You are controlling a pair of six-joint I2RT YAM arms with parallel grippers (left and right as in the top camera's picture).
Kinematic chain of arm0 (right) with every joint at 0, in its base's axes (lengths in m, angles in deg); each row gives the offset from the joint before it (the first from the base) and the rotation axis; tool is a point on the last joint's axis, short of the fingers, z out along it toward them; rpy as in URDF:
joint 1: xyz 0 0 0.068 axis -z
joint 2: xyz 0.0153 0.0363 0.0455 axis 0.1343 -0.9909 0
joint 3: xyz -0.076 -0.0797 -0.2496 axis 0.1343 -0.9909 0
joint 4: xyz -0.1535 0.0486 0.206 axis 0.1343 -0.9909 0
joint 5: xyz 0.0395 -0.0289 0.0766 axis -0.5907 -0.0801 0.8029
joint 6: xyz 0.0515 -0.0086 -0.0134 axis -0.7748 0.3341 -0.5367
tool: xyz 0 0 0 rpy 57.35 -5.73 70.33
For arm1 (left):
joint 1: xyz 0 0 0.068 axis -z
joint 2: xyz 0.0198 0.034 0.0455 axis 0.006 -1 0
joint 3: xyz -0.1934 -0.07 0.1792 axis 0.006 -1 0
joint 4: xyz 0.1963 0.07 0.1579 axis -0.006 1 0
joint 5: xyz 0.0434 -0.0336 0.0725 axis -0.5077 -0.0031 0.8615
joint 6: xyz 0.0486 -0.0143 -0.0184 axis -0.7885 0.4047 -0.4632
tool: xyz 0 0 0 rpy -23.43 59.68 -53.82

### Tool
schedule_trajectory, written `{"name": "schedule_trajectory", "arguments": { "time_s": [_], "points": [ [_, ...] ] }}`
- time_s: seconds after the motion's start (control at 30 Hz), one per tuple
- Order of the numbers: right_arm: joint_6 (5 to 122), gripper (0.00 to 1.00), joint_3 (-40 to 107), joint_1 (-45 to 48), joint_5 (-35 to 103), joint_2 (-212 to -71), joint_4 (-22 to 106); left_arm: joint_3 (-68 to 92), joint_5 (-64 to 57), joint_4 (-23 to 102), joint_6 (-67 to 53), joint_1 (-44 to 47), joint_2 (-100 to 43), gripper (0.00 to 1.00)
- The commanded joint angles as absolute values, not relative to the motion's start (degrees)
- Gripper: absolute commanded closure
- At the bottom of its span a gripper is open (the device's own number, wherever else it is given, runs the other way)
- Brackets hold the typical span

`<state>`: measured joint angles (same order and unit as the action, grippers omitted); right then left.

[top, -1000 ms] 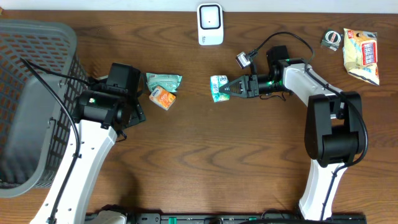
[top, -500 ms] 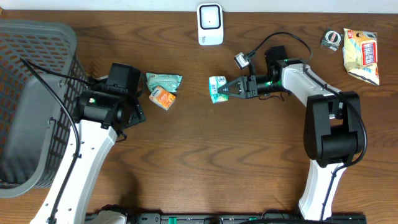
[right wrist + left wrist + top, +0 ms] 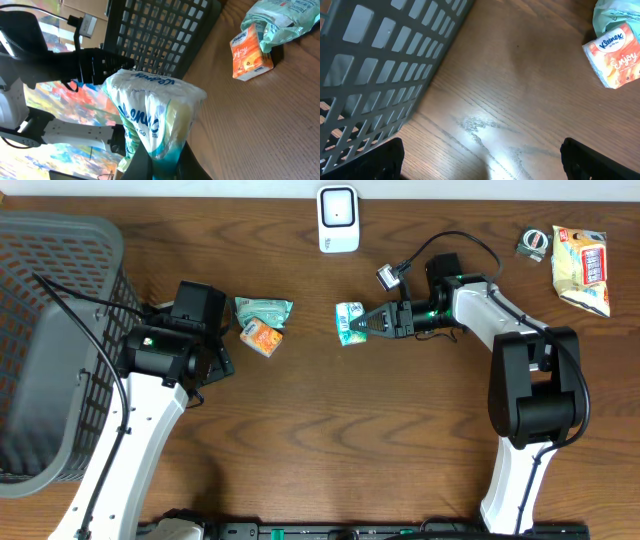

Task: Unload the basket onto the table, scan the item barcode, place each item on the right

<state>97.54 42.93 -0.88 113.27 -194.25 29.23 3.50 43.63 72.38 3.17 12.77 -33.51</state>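
Right pincer (image 3: 368, 325) clamped tight on pack (image 3: 350, 321), nipping the crimped bottom end with the bulk standing clear of the fingers. Held in front of scanner (image 3: 338, 218), a shade to its right, near but not yet up against its face; apparently lifted off the table (image 3: 330, 440).

Left pincer (image 3: 481, 162) spread wide, gripping nothing, well to the left of scanner beside basket (image 3: 60, 330). Orange pack (image 3: 262, 337) and a crumpled green wrapper (image 3: 264, 310) lying between that pincer and scanner.

Handling, as a judgement: light, soft tissues in thin film. Gives under pressure, so no breakage to fear, only crushing and creasing of the print. Glossy film likely slippery; could twist or slide out during a quick turn. Best taken by the sealed end or a narrow edge, as now, leaving the broad printed faces bare. Barcode not visible in either view, so cannot tell which face to present; expect a slow wrist roll toward scanner.

Against the earlier overhead pictures: pack and right pincer practically unmoved. Left arm and everything else unmoved.
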Motion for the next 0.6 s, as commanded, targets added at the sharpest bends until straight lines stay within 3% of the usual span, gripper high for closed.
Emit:
{"name": "schedule_trajectory", "arguments": {
  "time_s": [0.0,0.57],
  "points": [
    [98.7,0.99,42.7,-1.3,114.5,-192.9,29.4,3.7,44.4,72.5,3.5,12.5,-33.2,0.02],
    [98.6,0.99,42.7,-1.4,114.0,-192.9,29.7,3.7,44.4,72.5,3.5,12.5,-33.2,0.02]
  ]
}}
